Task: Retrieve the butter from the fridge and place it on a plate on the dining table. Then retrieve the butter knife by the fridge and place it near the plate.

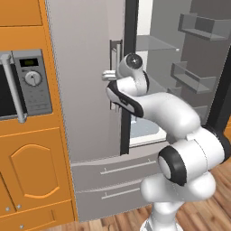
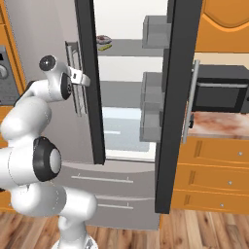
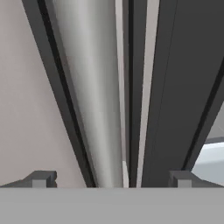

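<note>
Nearest to us, the white arm rises from the base and reaches forward to the fridge [image 1: 85, 81]. Our gripper [image 3: 111, 179] sits at the vertical bar handle [image 3: 94, 96] of the left door; in the hand view its two dark fingertips [image 3: 41, 179] stand wide apart, one on either side of the handle, not pressed against it. From the right base view we see the gripper [image 2: 80, 78] just beside that same handle [image 2: 74, 78].

Next, the fridge front: left door closed, right door [image 2: 176, 97] swung wide open, its inner shelves [image 1: 194, 76] grey. Two bottom drawers [image 1: 113, 180] sit closed beneath.

Further in, on an upper shelf [image 2: 129, 47] inside the fridge, we note the butter [image 2: 104, 47], a small pale-yellow stick, lying just beside a small reddish-brown food item [image 2: 103, 39].

To the left of the fridge, a grey microwave [image 1: 27, 83] set in orange cabinets [image 1: 31, 167]. To the right, behind the open door, a dark oven-like appliance [image 2: 221, 90] above a marbled counter [image 2: 219, 125] with orange drawers.
</note>
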Available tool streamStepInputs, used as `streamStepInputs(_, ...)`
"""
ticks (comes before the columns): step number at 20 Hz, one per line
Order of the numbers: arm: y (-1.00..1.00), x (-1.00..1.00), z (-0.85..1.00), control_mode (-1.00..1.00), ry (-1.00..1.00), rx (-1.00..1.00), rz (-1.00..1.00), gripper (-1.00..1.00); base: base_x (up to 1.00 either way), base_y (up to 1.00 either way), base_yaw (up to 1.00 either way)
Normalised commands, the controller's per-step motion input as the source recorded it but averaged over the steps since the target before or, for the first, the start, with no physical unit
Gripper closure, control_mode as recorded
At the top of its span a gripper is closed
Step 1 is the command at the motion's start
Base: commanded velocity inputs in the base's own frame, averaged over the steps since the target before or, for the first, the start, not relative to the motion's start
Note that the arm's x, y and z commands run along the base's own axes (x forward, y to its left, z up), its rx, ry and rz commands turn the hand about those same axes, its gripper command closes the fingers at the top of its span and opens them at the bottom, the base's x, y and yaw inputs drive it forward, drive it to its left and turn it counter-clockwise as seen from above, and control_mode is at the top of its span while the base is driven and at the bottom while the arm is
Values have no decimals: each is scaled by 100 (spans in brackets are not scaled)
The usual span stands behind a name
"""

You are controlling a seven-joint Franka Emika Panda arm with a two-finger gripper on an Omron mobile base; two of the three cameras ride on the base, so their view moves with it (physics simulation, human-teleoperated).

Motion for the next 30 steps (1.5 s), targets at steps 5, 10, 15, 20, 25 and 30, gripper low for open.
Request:
streamStepInputs(5, 0, 34, 0, -100, 0, 0, 0, -100, 0, 0, 0)
streamStepInputs(10, 0, 18, 0, -100, 0, 0, 0, -100, 0, 0, 0)
streamStepInputs(15, 1, 22, 0, -100, -2, 0, 0, -100, 0, 0, 0)
streamStepInputs(20, 7, 16, 0, -100, -3, 0, 0, 100, 0, 0, 0)
streamStepInputs(25, 0, 0, 0, -100, 0, 0, 0, 100, 0, 0, 0)
streamStepInputs(30, 0, -1, 0, -100, 0, 0, 0, 100, 0, 0, 0)
